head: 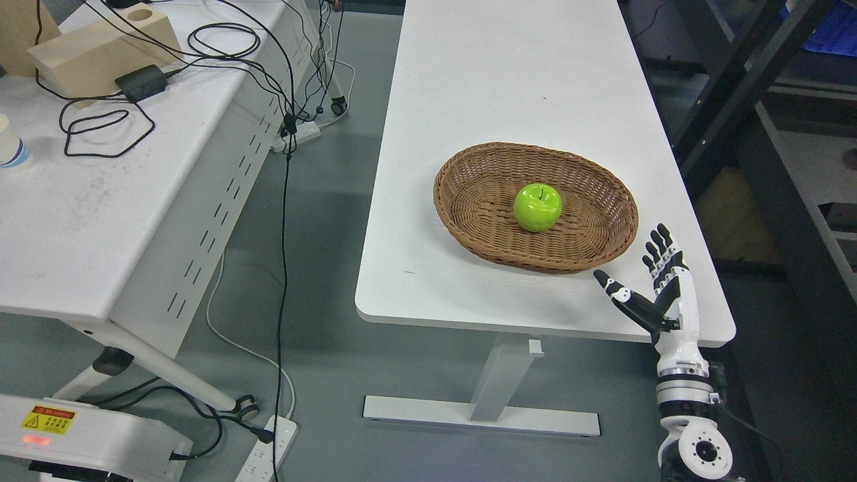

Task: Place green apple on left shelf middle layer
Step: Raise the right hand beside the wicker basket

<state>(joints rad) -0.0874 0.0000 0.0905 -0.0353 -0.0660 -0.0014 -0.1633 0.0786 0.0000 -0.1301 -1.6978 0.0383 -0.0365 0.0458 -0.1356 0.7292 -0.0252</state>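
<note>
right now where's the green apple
In the head view the green apple sits inside the wicker basket on the white table, up-left of the open right hand.

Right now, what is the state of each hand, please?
Left hand: not in view.
Right hand: open, fingers spread, holding nothing, beside the basket; the green apple lies untouched in the basket.

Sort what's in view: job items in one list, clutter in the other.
Job: green apple in the wicker basket; right hand, open, beside the basket.

Clutter: wooden block, black adapter, cables, paper cup, power strip.
</note>
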